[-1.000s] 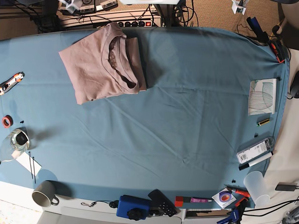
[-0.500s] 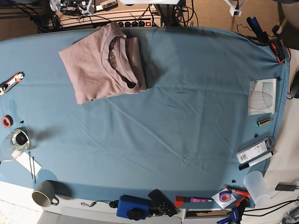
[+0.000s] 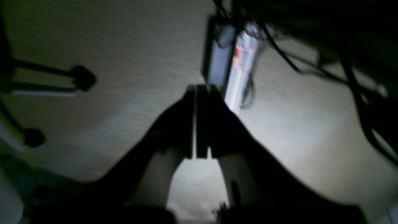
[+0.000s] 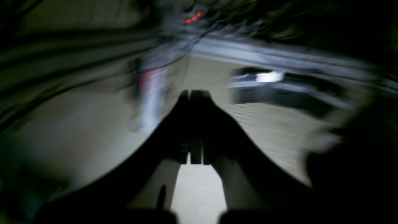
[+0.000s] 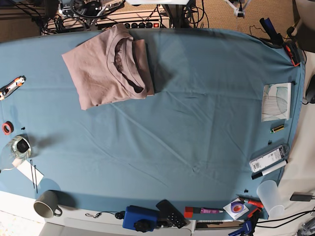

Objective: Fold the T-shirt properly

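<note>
The dusty-pink T-shirt (image 5: pixel 109 67) lies folded into a compact rectangle at the far left of the teal table cover (image 5: pixel 187 123), with the ribbed neck on top. Both arms are pulled back beyond the table's far edge. My left gripper (image 3: pixel 199 90) is shut and empty over beige floor; in the base view only a small white part of it (image 5: pixel 237 9) shows at the top right. My right gripper (image 4: pixel 190 93) is shut and empty, also over the floor, in a blurred view. The shirt shows in neither wrist view.
Along the table's edges lie a utility knife (image 5: pixel 12 86), a red tape roll (image 5: pixel 7 128), a glass (image 5: pixel 17 147), a grey mug (image 5: pixel 47 204), a blue device (image 5: pixel 140 218), a remote (image 5: pixel 171 214), a plastic cup (image 5: pixel 270 195) and a paper sheet (image 5: pixel 276 101). A power strip (image 5: pixel 142 23) lies behind the table.
Both arms have come down behind the table's far edge. The T-shirt has not moved.
</note>
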Robot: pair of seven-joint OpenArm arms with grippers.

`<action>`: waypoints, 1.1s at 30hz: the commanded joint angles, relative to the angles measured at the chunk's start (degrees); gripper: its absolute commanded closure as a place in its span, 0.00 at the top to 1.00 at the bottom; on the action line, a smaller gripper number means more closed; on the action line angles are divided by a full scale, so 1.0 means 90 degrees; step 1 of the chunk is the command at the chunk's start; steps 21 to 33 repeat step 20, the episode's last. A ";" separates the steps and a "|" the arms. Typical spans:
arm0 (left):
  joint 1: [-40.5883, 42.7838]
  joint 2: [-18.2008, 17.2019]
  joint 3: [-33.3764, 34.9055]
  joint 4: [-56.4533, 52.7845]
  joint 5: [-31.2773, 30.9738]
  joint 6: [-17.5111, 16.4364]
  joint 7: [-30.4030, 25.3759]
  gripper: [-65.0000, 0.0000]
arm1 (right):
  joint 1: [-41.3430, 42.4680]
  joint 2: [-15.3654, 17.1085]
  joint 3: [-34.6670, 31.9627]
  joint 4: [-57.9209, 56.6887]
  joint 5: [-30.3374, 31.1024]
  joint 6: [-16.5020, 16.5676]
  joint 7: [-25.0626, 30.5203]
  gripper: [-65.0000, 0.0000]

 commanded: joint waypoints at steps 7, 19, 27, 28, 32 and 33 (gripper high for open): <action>-0.0221 0.0199 -0.0007 -0.0010 0.0010 0.0027 -0.0250 0.00 | 0.0488 0.0012 0.0017 -0.1030 -0.0221 -0.0522 0.0350 0.00; -0.0209 0.0311 -0.0007 0.0032 0.0010 0.0197 -0.0250 0.00 | 0.0692 0.0221 0.0015 -0.1137 0.0265 -0.0449 0.0250 0.00; -0.0204 0.0313 -0.0007 0.0056 0.0010 0.0197 -0.0250 0.00 | 0.0692 0.0206 0.0015 -0.1137 0.0265 -0.0449 0.0260 0.00; -0.0204 0.0313 -0.0007 0.0056 0.0010 0.0197 -0.0250 0.00 | 0.0692 0.0206 0.0015 -0.1137 0.0265 -0.0449 0.0260 0.00; -0.0204 0.0313 -0.0007 0.0056 0.0010 0.0197 -0.0250 0.00 | 0.0692 0.0206 0.0015 -0.1137 0.0265 -0.0449 0.0260 0.00; -0.0204 0.0313 -0.0007 0.0056 0.0010 0.0197 -0.0250 0.00 | 0.0692 0.0206 0.0015 -0.1137 0.0265 -0.0449 0.0260 0.00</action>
